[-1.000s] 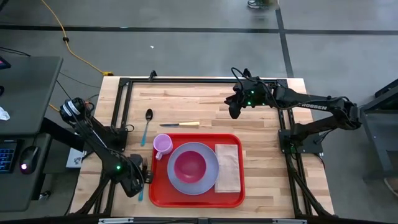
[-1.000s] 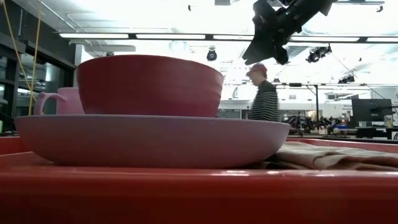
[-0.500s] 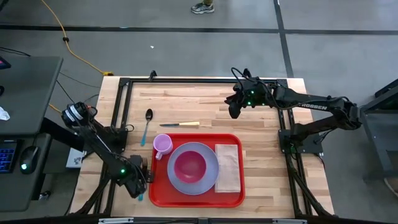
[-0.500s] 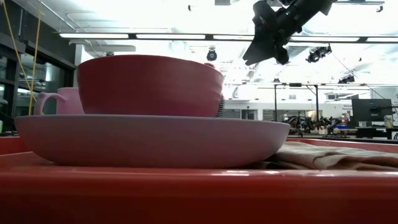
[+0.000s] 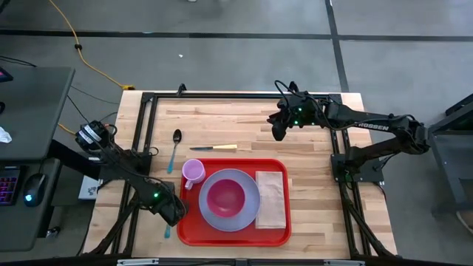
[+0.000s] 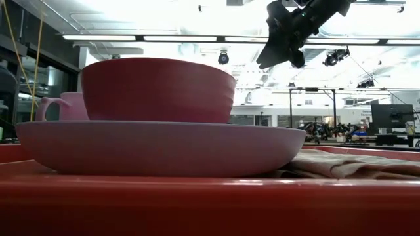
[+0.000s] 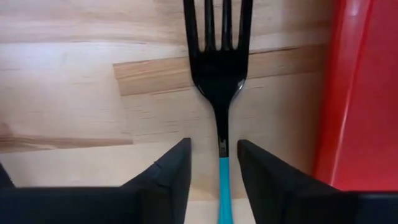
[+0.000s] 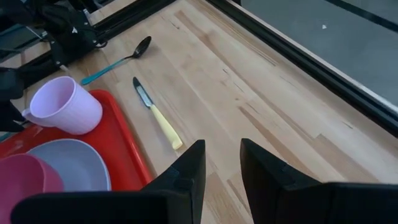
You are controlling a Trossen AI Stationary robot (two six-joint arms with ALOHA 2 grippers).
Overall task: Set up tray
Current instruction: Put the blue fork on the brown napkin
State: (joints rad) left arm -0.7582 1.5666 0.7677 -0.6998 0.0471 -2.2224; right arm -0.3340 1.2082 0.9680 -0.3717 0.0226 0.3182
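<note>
Fork first: my left gripper (image 7: 213,163) now sits low over the black-tined plastic fork with the teal handle (image 7: 217,81), which lies on the wooden table (image 5: 222,118) just outside the left rim of the large flat red plastic tray (image 5: 277,238). Over the last second I have lowered that arm, so the fingers (image 7: 168,174), still parted, now straddle the handle without gripping it (nothing held yet). I judge the fork pickup is the step in hand.

On the tray sit the grey-lavender round plate (image 5: 251,210) with the dark pink bowl (image 5: 225,197) on it, the pale lilac mug (image 5: 193,172) at the tray's far left corner, and the tan folded napkin (image 5: 271,197) at its right. Beyond the tray's far rim lie the yellow-handled knife (image 5: 214,148) and the teal-handled black spoon (image 5: 174,151).

My right gripper (image 8: 221,163) has not moved: it hovers beyond the tray's far right corner, fingers apart and empty.
</note>
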